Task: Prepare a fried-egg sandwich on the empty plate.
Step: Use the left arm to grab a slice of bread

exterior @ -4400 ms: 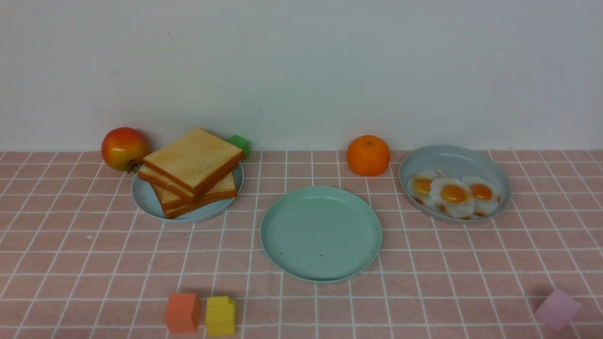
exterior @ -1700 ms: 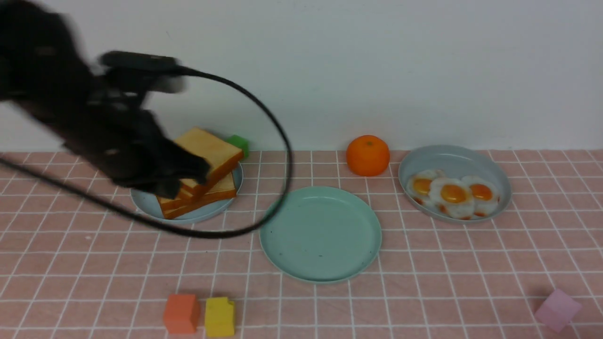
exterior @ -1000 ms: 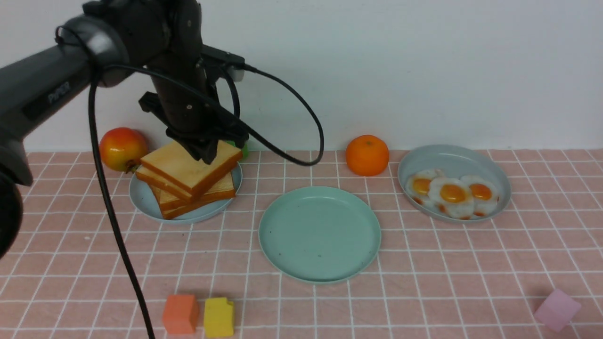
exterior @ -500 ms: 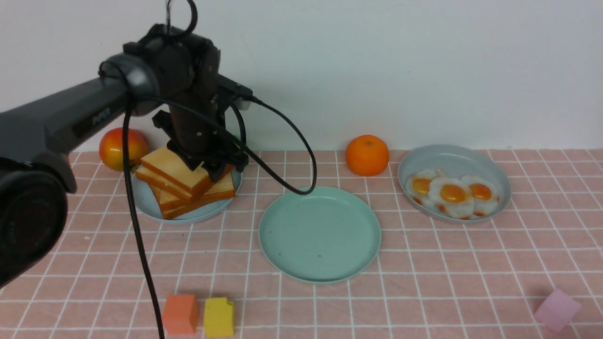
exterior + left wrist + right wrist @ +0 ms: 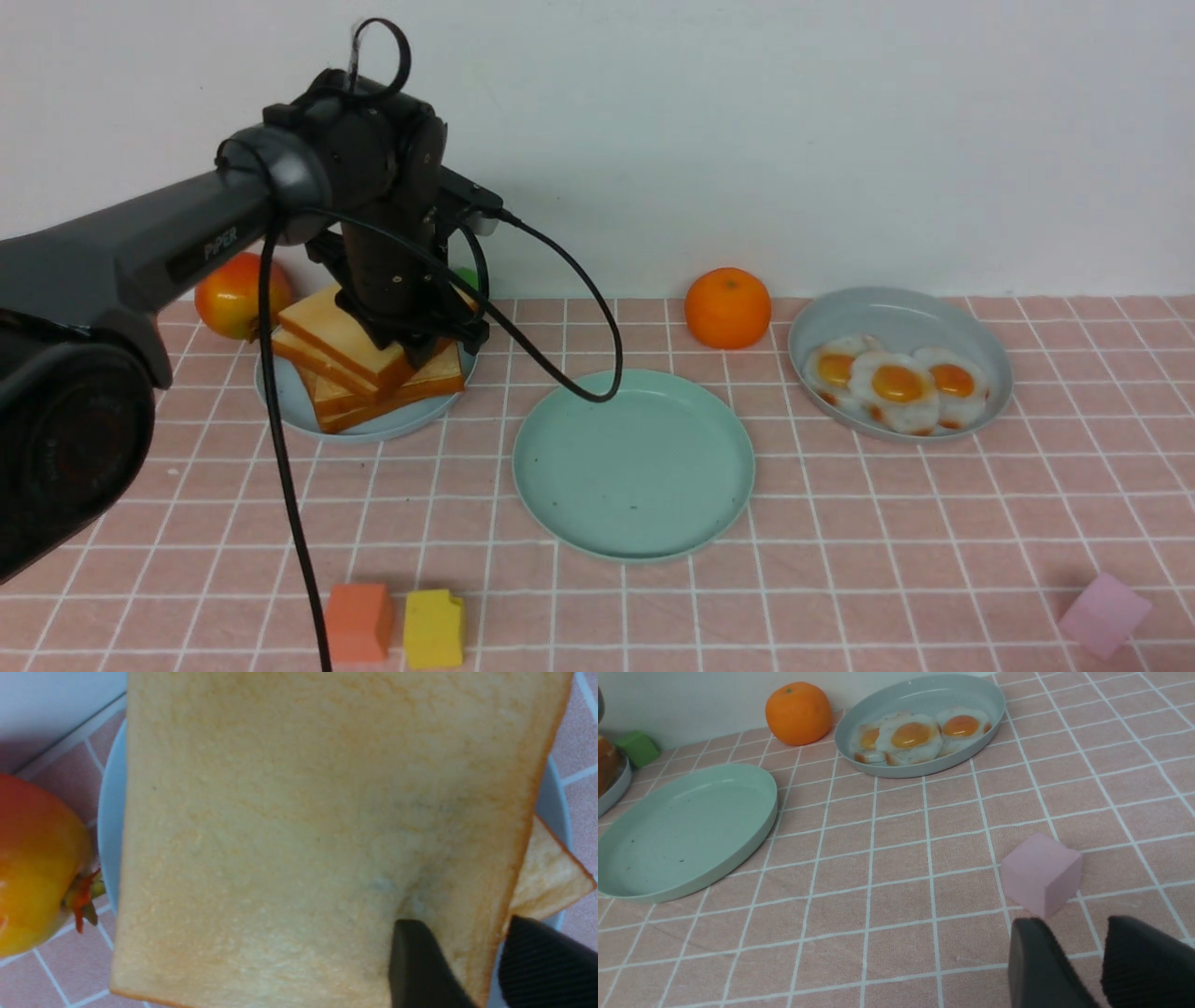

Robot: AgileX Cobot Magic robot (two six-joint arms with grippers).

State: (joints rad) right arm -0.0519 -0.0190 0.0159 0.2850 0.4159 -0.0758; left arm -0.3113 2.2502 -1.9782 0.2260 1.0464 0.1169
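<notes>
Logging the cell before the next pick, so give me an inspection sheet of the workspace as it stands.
Surface: pink tiled tablecloth, flat.
Job's things: mint plate empty; toast stack on pale blue plate; three fried eggs in grey dish.
Clutter: apple, orange, green cube, orange-red cube, yellow cube, pink cube.
End effectors: left end effector straddles top slice's edge, grip unclear; right end effector slightly open, empty.
Cables: black cable loops down to mint plate's far rim, contact unclear.
Surroundings: white wall; nothing else seen.
</notes>
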